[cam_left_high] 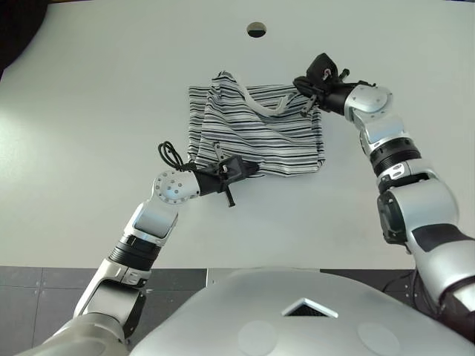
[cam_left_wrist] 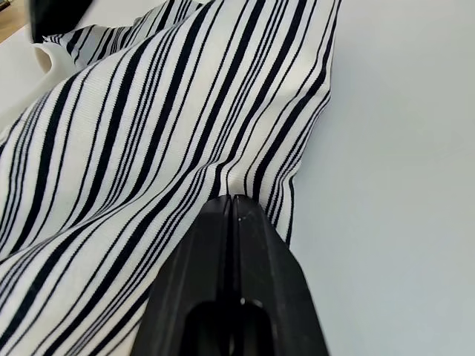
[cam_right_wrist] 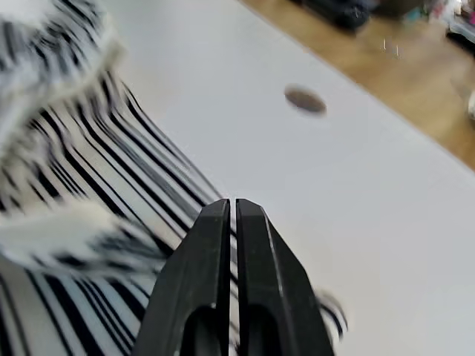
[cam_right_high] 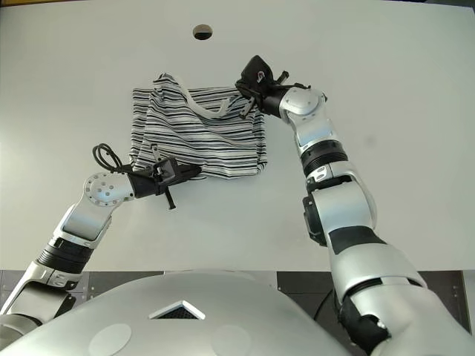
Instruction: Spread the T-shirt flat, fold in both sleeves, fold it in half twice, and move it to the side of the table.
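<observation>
Left eye view: likely halved once, shirt (cam_left_high: 256, 133) pinched by left gripper (cam_left_high: 251, 168), right gripper (cam_left_high: 306, 95) pressed shut at collar; lacks move aside.

No readable text, label or number anywhere.

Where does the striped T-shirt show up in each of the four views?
Left eye view: the T-shirt lies at centre.
Right eye view: T-shirt just left of centre.
Left wrist view: T-shirt spreading away from the left gripper, which pinches its edge.
Right wrist view: T-shirt as blurred stripes beneath the right gripper.
Shared landmark: the round hole in the table beyond it.
</observation>
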